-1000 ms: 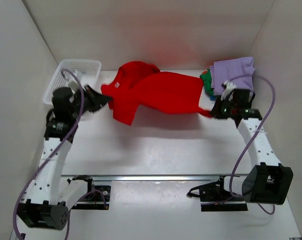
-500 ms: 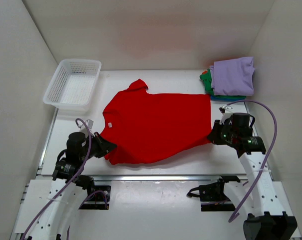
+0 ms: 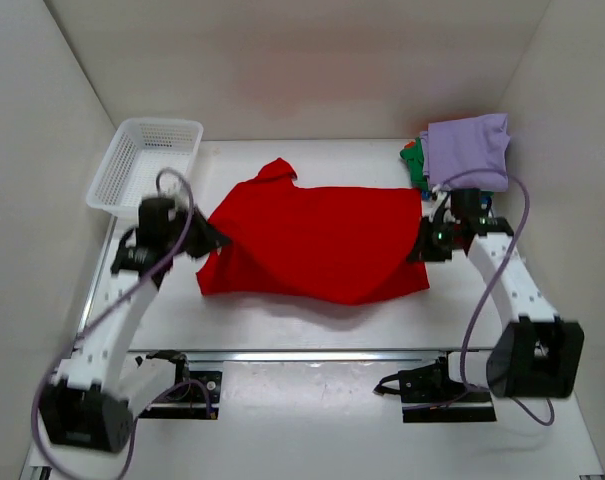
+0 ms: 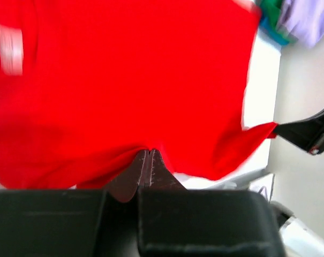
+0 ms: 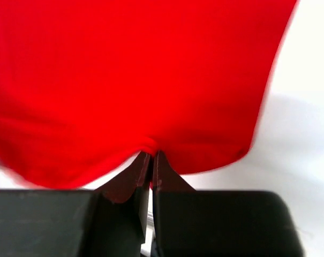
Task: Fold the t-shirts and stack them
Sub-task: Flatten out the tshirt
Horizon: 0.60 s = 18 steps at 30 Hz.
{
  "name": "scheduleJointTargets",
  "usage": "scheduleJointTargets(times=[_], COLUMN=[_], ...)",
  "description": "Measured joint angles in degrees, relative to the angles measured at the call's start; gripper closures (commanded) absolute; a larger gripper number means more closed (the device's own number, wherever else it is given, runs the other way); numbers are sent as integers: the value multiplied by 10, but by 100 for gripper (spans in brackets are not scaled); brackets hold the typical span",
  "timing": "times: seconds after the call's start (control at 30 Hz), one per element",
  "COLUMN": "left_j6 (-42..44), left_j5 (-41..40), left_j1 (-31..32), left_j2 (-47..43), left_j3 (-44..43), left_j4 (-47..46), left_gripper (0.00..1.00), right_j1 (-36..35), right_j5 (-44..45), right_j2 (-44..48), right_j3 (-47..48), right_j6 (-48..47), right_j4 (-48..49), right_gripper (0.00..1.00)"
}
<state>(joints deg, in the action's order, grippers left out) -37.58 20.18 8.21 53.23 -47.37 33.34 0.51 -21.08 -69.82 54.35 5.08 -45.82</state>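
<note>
The red t-shirt (image 3: 312, 240) is stretched across the middle of the table between my two grippers, its lower edge sagging toward the front. My left gripper (image 3: 214, 240) is shut on its left edge; in the left wrist view the fingertips (image 4: 149, 155) pinch the red cloth (image 4: 124, 80). My right gripper (image 3: 423, 244) is shut on its right edge; in the right wrist view the gripper (image 5: 151, 155) pinches the red cloth (image 5: 140, 69). A folded lavender shirt (image 3: 468, 150) lies on top of folded green and teal ones (image 3: 415, 165) at the back right.
A white mesh basket (image 3: 145, 165) stands at the back left. White walls close in the table on three sides. A metal rail (image 3: 302, 354) runs along the near edge by the arm bases.
Both grippers have moved toward the front and then partly back with the red shirt still held; its near edge now hangs in a sagging fold.
</note>
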Motion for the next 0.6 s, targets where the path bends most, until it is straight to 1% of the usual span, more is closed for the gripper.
scheduleJointTargets(times=[0.03, 0.1, 0.2, 0.27, 0.3, 0.33, 0.4, 0.43, 0.5, 0.6], left_j6=[12, 34, 57, 67, 71, 74, 82, 85, 92, 97], left_j5=[1, -1, -4, -12, -19, -24, -31, -35, -43, -45], left_j1=[-7, -21, -48, -64, -70, -77, -90, -95, -94, -73], left_j2=[65, 193, 364, 445, 464, 464, 420, 381, 281, 133], left_j3=[-69, -229, -512, -690, -751, -780, -770, -738, -632, -470], left_j4=[2, -6, 6, 22, 17, 14, 4, -7, -34, -68], left_gripper=[100, 100, 100, 100, 100, 100, 100, 100, 100, 100], right_j1=[5, 14, 13, 8, 7, 8, 15, 21, 41, 61], right_j5=[0, 2, 21, 29, 30, 28, 13, 5, -7, -20], right_j2=[-37, -111, -199, -217, -212, -198, -160, -142, -102, -62], right_j3=[41, 162, 388, 494, 521, 534, 532, 522, 479, 392], right_j6=[-3, -6, -13, -20, -21, -21, -16, -15, -15, -19], right_j4=[5, 6, 35, 79, 99, 116, 141, 149, 170, 177], right_gripper=[100, 100, 100, 100, 100, 100, 100, 100, 100, 100])
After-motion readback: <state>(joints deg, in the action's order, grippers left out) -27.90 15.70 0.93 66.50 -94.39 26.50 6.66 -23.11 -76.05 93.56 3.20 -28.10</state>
